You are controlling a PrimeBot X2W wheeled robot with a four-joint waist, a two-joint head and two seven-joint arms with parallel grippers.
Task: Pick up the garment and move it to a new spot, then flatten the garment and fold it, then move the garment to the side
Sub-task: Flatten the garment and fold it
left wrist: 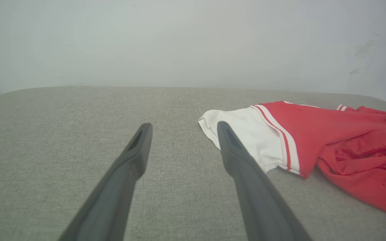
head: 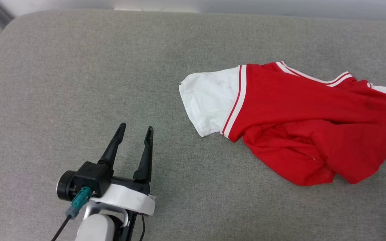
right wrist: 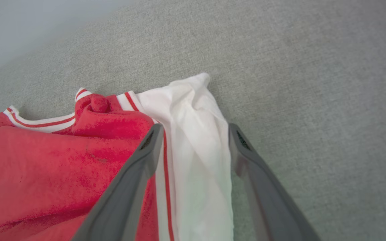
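Observation:
The garment (head: 313, 113) lies crumpled on the grey cushion (head: 79, 83) at the right, red body bunched, one white sleeve spread toward the middle. My left gripper (head: 136, 129) stands open over bare cushion, left of that sleeve and apart from it. In the left wrist view the garment (left wrist: 330, 147) lies ahead to the right of the left gripper (left wrist: 183, 129). In the right wrist view my right gripper (right wrist: 194, 130) is open, its spread fingers on either side of the garment's (right wrist: 45, 167) other white sleeve, just above it; no cloth is pinched.
The cushion's back edge meets a pale wall (left wrist: 193, 40). Its rounded left corner (head: 8, 26) shows at the top left. Bare cushion stretches across the left and front.

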